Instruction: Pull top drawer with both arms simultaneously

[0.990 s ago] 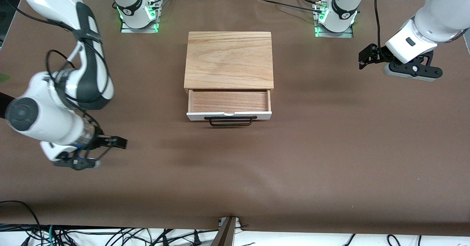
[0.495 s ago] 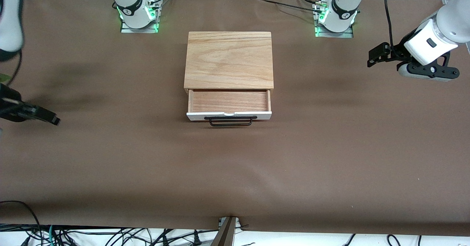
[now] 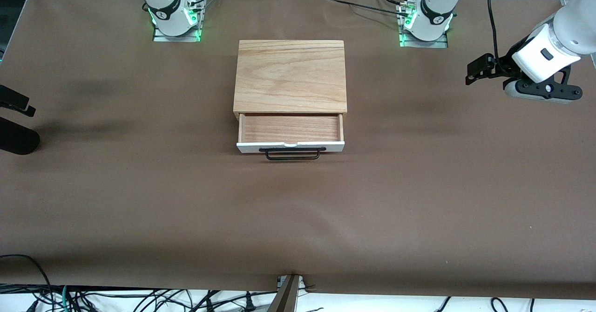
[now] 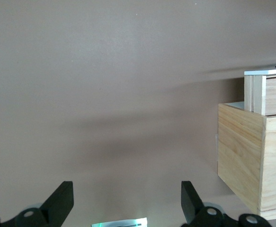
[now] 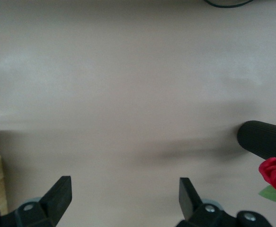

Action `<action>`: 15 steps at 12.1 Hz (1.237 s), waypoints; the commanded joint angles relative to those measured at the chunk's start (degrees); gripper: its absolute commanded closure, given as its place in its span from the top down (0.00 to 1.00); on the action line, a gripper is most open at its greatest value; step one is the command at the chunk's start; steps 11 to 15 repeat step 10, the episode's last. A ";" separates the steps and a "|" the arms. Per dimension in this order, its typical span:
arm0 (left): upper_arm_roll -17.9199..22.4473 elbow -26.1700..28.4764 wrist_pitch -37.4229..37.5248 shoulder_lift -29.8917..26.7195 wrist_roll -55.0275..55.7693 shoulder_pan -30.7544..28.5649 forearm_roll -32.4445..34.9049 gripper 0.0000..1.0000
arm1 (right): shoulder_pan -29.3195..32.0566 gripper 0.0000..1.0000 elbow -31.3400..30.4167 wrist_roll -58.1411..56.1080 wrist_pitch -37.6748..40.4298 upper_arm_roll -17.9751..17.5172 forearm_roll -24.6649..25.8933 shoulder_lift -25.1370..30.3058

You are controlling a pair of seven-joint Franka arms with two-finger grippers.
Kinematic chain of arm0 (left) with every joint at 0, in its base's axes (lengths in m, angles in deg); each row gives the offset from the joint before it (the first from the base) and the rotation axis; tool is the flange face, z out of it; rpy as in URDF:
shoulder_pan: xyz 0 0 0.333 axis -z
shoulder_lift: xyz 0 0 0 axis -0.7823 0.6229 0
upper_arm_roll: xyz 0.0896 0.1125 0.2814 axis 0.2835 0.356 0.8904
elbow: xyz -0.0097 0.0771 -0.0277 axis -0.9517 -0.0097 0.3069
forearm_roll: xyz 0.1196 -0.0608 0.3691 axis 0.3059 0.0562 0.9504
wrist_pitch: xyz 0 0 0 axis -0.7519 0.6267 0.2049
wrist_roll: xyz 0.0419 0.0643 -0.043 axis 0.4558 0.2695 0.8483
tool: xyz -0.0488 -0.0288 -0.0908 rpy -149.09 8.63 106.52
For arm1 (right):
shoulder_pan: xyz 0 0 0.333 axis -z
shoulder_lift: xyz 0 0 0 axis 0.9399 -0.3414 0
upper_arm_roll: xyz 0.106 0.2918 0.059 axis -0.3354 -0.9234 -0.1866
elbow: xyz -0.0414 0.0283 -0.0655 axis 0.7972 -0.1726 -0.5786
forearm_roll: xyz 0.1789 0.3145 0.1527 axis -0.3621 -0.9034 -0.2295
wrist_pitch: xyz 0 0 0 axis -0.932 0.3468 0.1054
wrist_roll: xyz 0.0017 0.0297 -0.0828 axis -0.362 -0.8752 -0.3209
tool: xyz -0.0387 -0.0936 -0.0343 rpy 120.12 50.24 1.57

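The top drawer stands pulled out of the wooden box at mid-table, with its reddish wood inside showing, its white front and its black bar handle. My left gripper hangs open and empty over the table toward the left arm's end, well apart from the box. Its wrist view shows its spread fingers, the box side and the drawer sticking out. My right gripper is only partly in the front view, at the right arm's end. Its wrist view shows it open over bare cloth.
Brown cloth covers the table. A black cylinder lies at the right arm's end, and it also shows in the right wrist view beside a red rose. The arm bases stand past the box.
The right arm has swung away from the table's middle toward its own end and is mostly out of view. The left gripper moved slightly outward, then stayed still. The drawer has not moved.
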 commanded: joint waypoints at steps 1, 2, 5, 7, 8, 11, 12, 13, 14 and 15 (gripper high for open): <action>-0.16 -1.87 1.31 0.97 0.07 -0.29 -0.54 1.00 | 0.51 1.00 -4.55 0.37 0.14 -3.11 2.09 3.32; -0.16 -1.87 1.31 1.06 0.07 -0.29 -0.54 1.00 | 0.42 1.00 -4.65 0.81 0.31 -3.11 1.74 2.98; -0.16 -1.96 1.31 1.15 0.16 -0.29 -0.54 1.00 | 1.20 1.00 -2.20 0.29 2.95 -2.84 0.95 1.05; -0.16 -1.87 1.31 1.15 0.16 -0.29 -0.54 1.00 | 0.86 1.00 -2.10 0.64 3.13 -3.28 1.03 1.22; -0.16 -1.87 1.31 1.15 0.16 -0.29 -0.54 1.00 | 0.77 1.00 -2.10 0.55 3.13 -3.28 1.03 1.22; -0.16 -1.87 1.31 1.24 0.16 -0.29 -0.63 1.00 | 0.77 1.00 -2.10 0.64 3.13 -3.28 1.12 1.22; -0.16 -1.87 1.31 1.24 0.16 -0.29 -0.63 1.00 | 0.77 1.00 -2.10 0.64 3.13 -3.28 1.12 1.22; -0.16 -1.87 1.31 1.24 0.16 -0.29 -0.63 1.00 | 0.77 1.00 -2.10 0.64 3.13 -3.28 1.12 1.22; -0.16 -1.87 1.31 1.24 0.16 -0.29 -0.63 1.00 | 0.77 1.00 -2.10 0.64 3.13 -3.28 1.12 1.22; -0.16 -1.87 1.31 1.24 0.16 -0.29 -0.63 1.00 | 0.77 1.00 -2.10 0.64 3.13 -3.28 1.12 1.22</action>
